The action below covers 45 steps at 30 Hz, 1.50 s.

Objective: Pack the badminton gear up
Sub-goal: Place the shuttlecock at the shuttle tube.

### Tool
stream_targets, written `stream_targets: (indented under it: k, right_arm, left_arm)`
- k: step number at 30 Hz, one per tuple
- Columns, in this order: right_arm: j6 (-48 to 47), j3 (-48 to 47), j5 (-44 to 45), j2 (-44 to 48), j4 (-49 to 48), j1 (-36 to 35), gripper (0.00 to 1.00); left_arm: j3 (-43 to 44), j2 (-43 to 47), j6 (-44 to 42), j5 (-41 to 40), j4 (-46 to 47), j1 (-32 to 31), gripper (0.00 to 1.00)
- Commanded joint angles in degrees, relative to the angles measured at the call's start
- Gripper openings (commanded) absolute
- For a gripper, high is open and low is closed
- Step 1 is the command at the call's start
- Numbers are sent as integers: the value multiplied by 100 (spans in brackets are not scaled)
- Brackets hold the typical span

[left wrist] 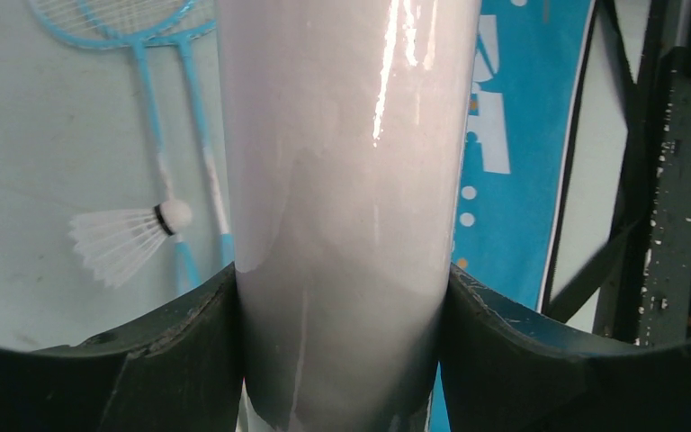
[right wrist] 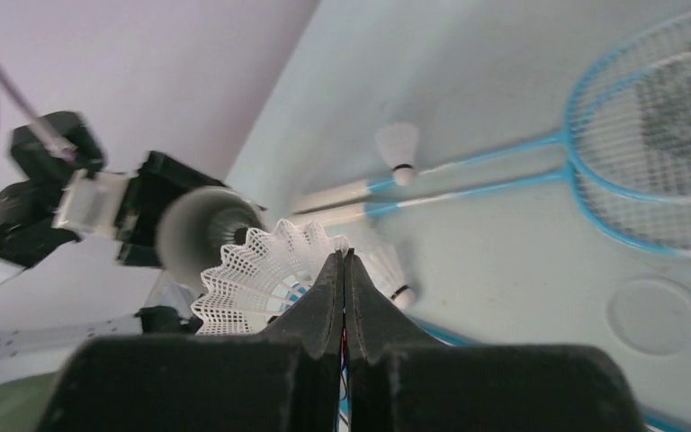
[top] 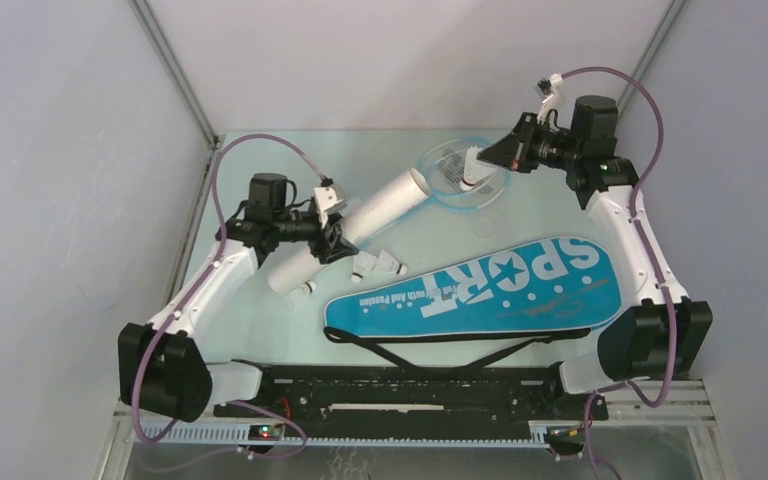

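Tube (top: pixel 385 208) clamped in left gripper (top: pixel 333 238); right gripper (right wrist: pixel 343 261) pinched shut on shuttlecock (right wrist: pixel 252 274) over rackets (right wrist: pixel 657 117).

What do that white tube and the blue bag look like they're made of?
The white tube is probably plastic or coated card, glossy: bright light streaks run along it. The blue bag is likely synthetic fabric, fairly matte, with printed white lettering. Its strap looks like black webbing.
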<state>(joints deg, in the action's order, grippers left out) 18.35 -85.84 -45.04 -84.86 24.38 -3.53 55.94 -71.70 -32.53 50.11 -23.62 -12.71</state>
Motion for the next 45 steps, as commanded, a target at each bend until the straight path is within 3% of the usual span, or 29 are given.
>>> stream_targets:
  k: [1, 10, 23, 28, 33, 42, 45]
  right_arm:
    - [913, 365, -865, 490, -1355, 63, 0]
    - [1677, 841, -1274, 786, -2628, -21, 0]
    - [2165, 1350, -1198, 749, -3303, -553, 0]
    - [1854, 1506, -953, 874, -3161, -807, 0]
    - [975, 1505, -599, 1000, -2494, -1044, 0]
    - [71, 1507, -205, 1244, -1781, -1347, 9]
    - [-39, 1509, -87, 1244, -1709, -1507, 17]
  left_arm:
    - [346, -88, -39, 392, 170, -302, 7]
    - [416, -196, 198, 689, 463, -594, 9]
    - [86, 63, 929, 624, 1303, -825, 9]
    - [-50, 151, 1195, 623, 1586, -830, 9]
    - [-232, 240, 1505, 683, 1969, -830, 9]
    - [-333, 298, 1473, 446, 2027, -837, 8]
    - [-358, 301, 1447, 379, 2035, -877, 8]
